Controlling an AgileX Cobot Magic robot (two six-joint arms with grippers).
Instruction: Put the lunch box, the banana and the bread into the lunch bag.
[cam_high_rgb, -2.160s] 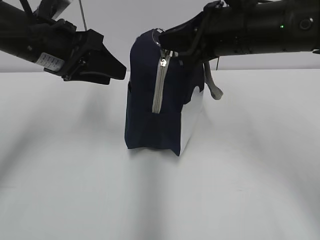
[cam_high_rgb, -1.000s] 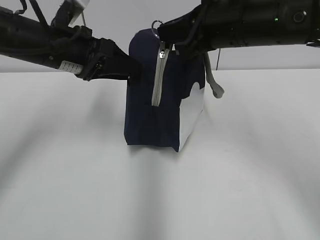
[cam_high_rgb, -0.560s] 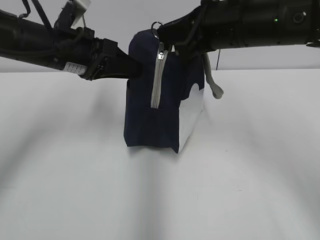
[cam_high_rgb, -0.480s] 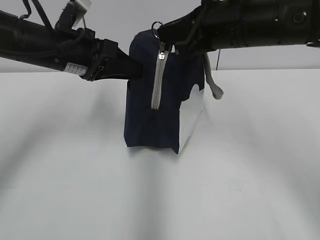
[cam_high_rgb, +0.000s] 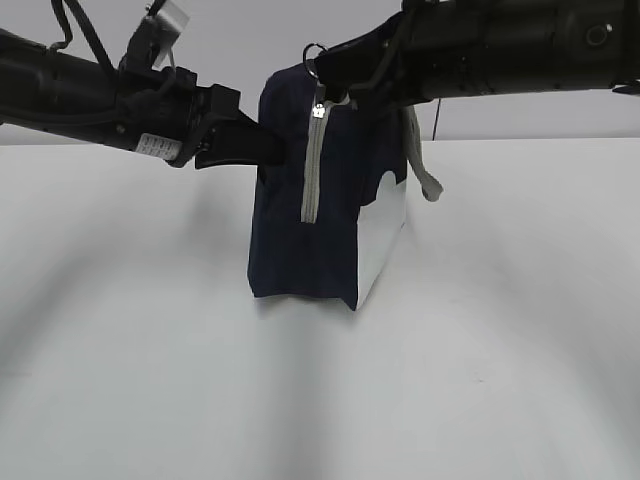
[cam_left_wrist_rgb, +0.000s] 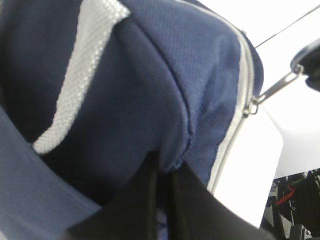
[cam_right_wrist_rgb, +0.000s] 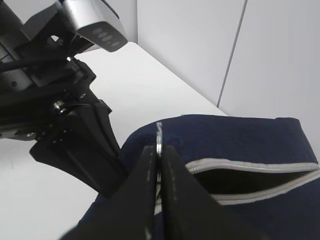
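From the exterior view, the lunch bag (cam_high_rgb: 325, 200) is standing upright toward the back middle of the white table (cam_high_rgb: 480, 360), both arms reaching in at its top. In the left wrist view, the left gripper (cam_left_wrist_rgb: 161, 170) is pinching a fold of navy fabric beside the grey strap (cam_left_wrist_rgb: 80, 75). In the right wrist view, the right gripper (cam_right_wrist_rgb: 158, 150) is clamping the ring pull (cam_right_wrist_rgb: 158, 136), with the zipper (cam_right_wrist_rgb: 250, 182) gaping partly.
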